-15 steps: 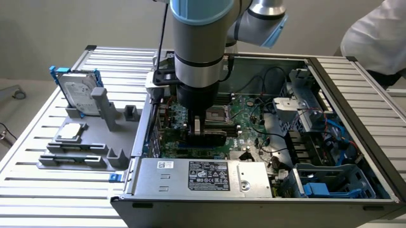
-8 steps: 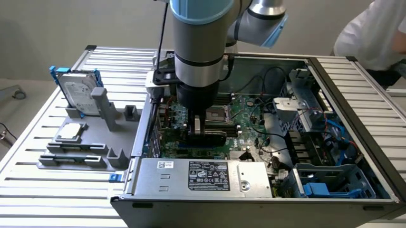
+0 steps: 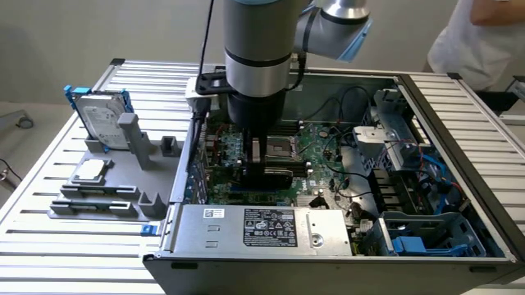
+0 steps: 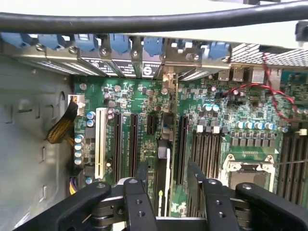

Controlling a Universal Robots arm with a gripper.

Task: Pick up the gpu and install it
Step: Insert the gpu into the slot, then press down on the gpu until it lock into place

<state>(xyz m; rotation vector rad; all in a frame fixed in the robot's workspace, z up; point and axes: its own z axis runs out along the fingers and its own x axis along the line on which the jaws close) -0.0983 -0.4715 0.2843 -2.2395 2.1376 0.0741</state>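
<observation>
hard to see first: in the exterior view the arm [image 3: 256, 49] and gripper [image 3: 267, 177] cover the slot area, so the gpu can only partly be picked out there. the fingertips sit low among dark parts of the motherboard [image 3: 324, 138]. in the wrist view the gpu [image 4: 165, 149] shows edge-on only, a thin upright strip betw the two fingers [image 4: 143, 175], so neither face is readable. its far end runs beyond the fingertips to the bracket row [image 4: 168, 79] at the case wall. whether it's fully seated can't be told. the finger bases are cut off at the frame edge, and a thick black cable [image 4: 144, 21] crosses close to the lens.

the fingers are spread wide, w/ a strip of board showing on each side of the card. they grip nothing and touch nothing.

just outside one finger lie long black slots and a white slot [image 4: 100, 142]. outside the other finger are the cpu socket [image 4: 248, 168] and red wires [image 4: 262, 94].

surface and room: the pc case [image 3: 459, 203] lies open on a table [image 3: 66, 246] of ribbed aluminium slats. the psu box [image 3: 262, 227] is nearer the camera than the fingers. well apart from the fingers, toward the exterior view's left, a grey holder [image 3: 123, 184] carries a hard drive [image 3: 102, 120] upright in a blue frame. a person [image 3: 480, 37] in white is cut off at the exterior view's right. the wall behind is plain and pale.
</observation>
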